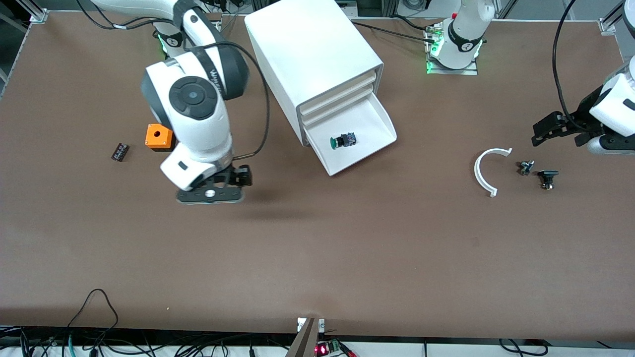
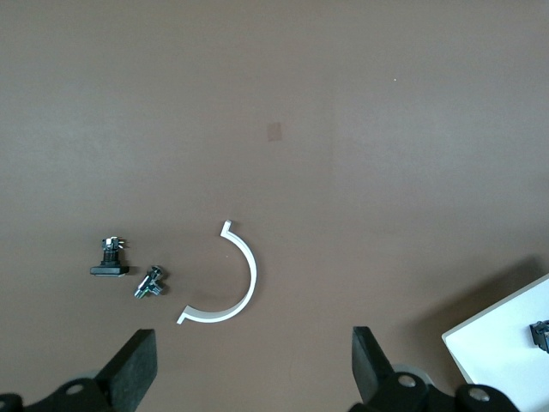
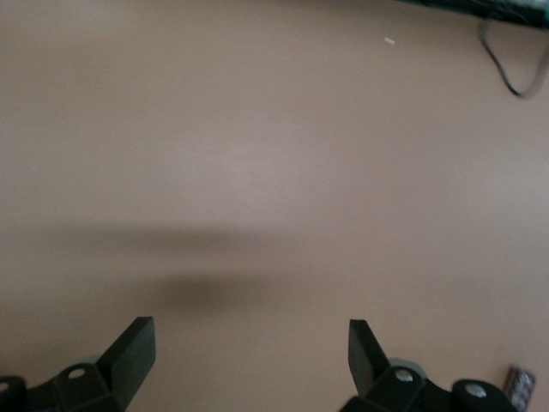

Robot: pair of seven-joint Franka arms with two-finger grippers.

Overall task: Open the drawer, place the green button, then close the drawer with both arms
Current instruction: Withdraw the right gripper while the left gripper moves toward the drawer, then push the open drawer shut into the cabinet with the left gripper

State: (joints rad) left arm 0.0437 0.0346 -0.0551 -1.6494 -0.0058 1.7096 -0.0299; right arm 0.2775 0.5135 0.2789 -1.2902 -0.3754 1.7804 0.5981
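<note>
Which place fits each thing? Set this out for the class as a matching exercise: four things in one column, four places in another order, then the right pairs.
Things:
1. button
2. orange cube
3. white curved piece
4. right gripper

Places:
A. toward the left arm's end of the table
B. over bare table, fingers open
C. in the open lowest drawer
D. beside the small dark-brown block

Pairs: 1-C, 2-D, 3-A, 4-B

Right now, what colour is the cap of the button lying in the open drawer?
Green, on a black body. The button shows best in the front view.
</note>
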